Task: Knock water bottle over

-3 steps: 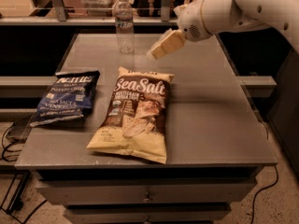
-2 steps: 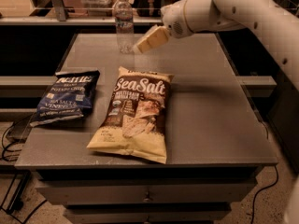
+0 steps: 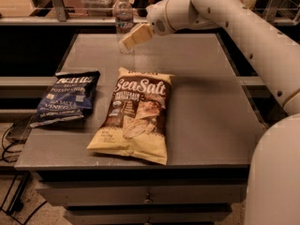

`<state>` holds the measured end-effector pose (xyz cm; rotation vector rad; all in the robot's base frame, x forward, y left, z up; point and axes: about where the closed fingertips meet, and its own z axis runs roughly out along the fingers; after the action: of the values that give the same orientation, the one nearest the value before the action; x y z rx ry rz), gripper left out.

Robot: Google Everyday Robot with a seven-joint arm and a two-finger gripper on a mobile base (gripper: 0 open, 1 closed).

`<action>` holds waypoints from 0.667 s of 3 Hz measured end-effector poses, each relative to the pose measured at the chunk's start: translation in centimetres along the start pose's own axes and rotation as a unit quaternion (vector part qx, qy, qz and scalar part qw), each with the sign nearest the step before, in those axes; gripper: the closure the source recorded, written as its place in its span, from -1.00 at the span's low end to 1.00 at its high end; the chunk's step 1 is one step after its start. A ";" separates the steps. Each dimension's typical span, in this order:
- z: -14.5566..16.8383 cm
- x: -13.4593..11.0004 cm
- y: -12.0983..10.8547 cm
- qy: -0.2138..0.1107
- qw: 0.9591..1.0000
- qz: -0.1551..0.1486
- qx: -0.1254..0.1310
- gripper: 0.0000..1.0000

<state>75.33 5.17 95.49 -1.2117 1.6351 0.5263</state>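
Hand [image 3: 127,41] has swung left to water bottle [image 3: 123,14].

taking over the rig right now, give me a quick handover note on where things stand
Claw: over the far part of the table, its tip low at the water bottle, on the bottle's right as seen; contact cannot be confirmed.
Water bottle: upright near the table's far edge. The blue chip bag and Sea Salt bag lie nearer the camera, apart from it.
Done: the approach.
Left: the bottle is not yet tipped; a push toward the left of the view should topple it.
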 end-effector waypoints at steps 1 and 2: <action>1.3 0.2 -0.1 -0.040 0.999 0.024 0.001 -1.00; 3.0 0.4 -2.0 -0.102 0.993 0.056 0.020 -1.00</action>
<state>78.50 6.54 94.27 -1.0062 1.5383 0.6631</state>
